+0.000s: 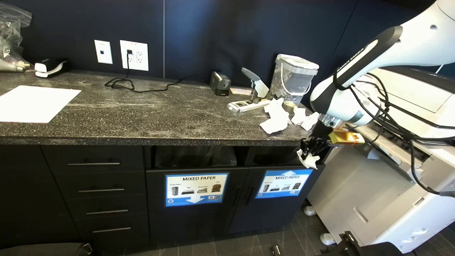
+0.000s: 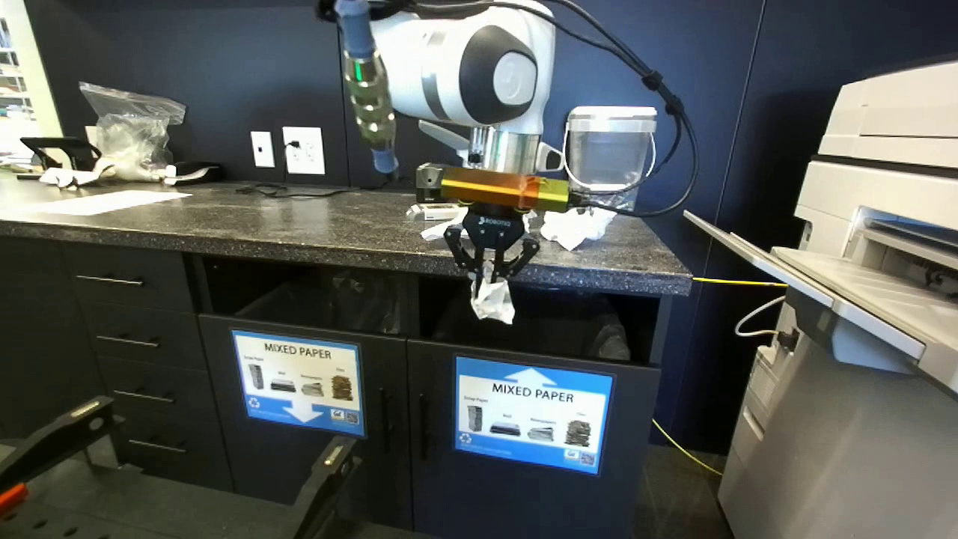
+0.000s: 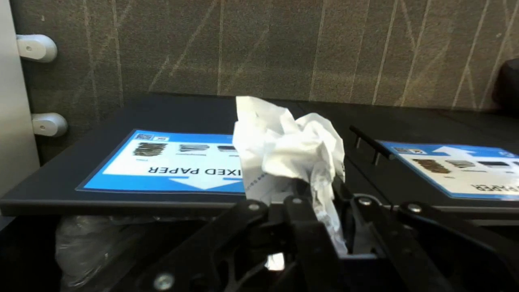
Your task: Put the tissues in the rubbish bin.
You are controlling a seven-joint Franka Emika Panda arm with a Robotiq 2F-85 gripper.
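My gripper (image 2: 488,277) is shut on a crumpled white tissue (image 2: 494,302), which hangs below the fingertips. In the wrist view the held tissue (image 3: 286,142) rises beyond the fingers. The gripper is just in front of and below the counter's front edge, at the height of the slot of the rubbish bin (image 2: 524,500). The bin is the dark compartment whose panel has the bluer label; its panel also shows in the wrist view (image 3: 190,113). More crumpled tissues lie on the counter, one larger wad (image 1: 276,119) and a smaller one (image 1: 305,118).
The dark counter (image 1: 170,121) overhangs the slots. A similar compartment (image 2: 299,457) with a whiter label is beside the bin. A stapler (image 1: 249,105), pencil sharpener (image 1: 220,84), tape roll (image 1: 289,107) and lidded bucket (image 1: 293,78) stand on the counter. A large printer (image 2: 808,389) stands beside the cabinet.
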